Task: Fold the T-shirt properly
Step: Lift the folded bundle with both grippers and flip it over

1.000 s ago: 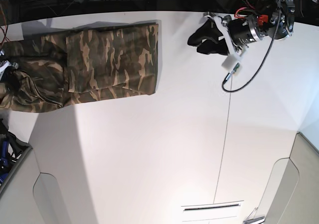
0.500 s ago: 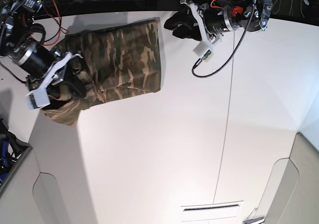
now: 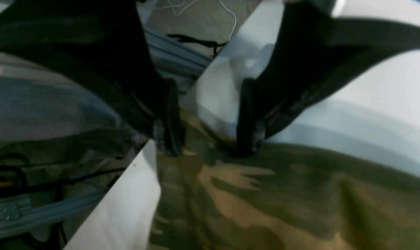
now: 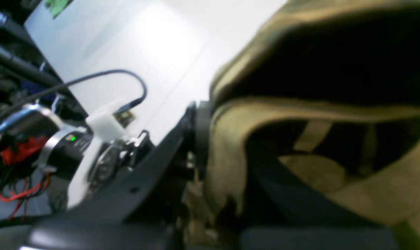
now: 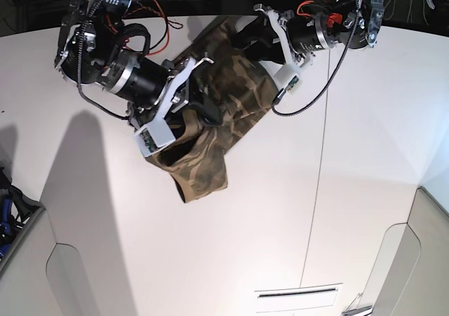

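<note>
My right gripper (image 5: 203, 109) is clamped on a bunched fold of the T-shirt (image 5: 210, 130), which hangs in a crumpled heap from about the middle of the base view's upper half, a loose flap drooping toward 6 o'clock over the white table (image 5: 266, 211). In my right wrist view the tan and olive cloth (image 4: 300, 146) fills everything from 12 round to 5 o'clock, wrapped over my dark finger (image 4: 199, 128) and drooping in open loops; the jaws themselves are buried in fabric, but the cloth is plainly caught there.

My left gripper (image 5: 256, 38) sits at the shirt's upper edge, toward 1 o'clock of the bundle in the base view. In my left wrist view (image 3: 206, 146) the two black fingers (image 3: 168, 118) stand apart with white table showing between them, their tips pressing down onto the shirt's edge (image 3: 265, 198), which spreads from the centre down to 5 o'clock. Nothing is pinched between them: they are spread, touching the cloth from above.

My left arm's motor housing (image 4: 57, 152), with red wires and a white bracket, shows at 8 o'clock in the right wrist view, close beside my right finger. A black cable (image 5: 316, 95) loops down from the left arm at 2 o'clock.
</note>
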`<state>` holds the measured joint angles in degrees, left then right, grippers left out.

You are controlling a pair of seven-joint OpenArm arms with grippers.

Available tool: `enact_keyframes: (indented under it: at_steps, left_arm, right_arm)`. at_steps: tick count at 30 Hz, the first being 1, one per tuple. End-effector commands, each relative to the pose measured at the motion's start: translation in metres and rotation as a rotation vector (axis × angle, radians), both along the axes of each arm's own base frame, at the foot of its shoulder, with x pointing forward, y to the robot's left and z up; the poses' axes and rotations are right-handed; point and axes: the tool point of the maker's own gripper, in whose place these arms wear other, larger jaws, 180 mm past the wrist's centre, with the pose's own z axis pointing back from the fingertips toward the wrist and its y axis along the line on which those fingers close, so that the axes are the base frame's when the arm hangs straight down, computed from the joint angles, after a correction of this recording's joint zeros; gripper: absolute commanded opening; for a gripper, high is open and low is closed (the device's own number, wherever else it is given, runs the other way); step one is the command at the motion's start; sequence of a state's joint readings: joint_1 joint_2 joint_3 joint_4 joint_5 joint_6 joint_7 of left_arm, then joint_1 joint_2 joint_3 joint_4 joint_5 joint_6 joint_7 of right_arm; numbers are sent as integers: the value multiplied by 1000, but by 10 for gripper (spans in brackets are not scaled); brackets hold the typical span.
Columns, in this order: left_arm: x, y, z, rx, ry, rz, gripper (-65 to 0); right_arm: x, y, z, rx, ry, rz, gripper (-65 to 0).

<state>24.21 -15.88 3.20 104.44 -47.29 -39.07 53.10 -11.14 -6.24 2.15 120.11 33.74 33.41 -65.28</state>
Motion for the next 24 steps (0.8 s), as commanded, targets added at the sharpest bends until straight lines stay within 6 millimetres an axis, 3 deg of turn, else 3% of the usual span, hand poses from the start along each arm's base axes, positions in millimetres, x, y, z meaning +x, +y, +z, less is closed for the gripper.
enact_keyframes:
  at_steps: [1,9,13,15,19,24]
  left_arm:
    - [9,-3,11,-34,-41,7,-355]
    - [23,-3,18,-37,-82,10,-355]
    - [24,-1,18,-36,-83,14,-356]
    - [25,2,18,-31,-84,23,-356]
    - [33,23,17,8,-86,71,-356]
    - [52,67,26,37,-120,205,-356]
  right_arm:
    - [-1,10,15,59,-39,10,-650]
    - [-35,32,1,78,40,86,-650]
    - [-43,39,0,87,53,110,-457]
    - [-43,42,2,92,45,117,-397]
    - [-44,44,4,97,39,123,-385]
    - [-43,44,4,98,36,123,-385]
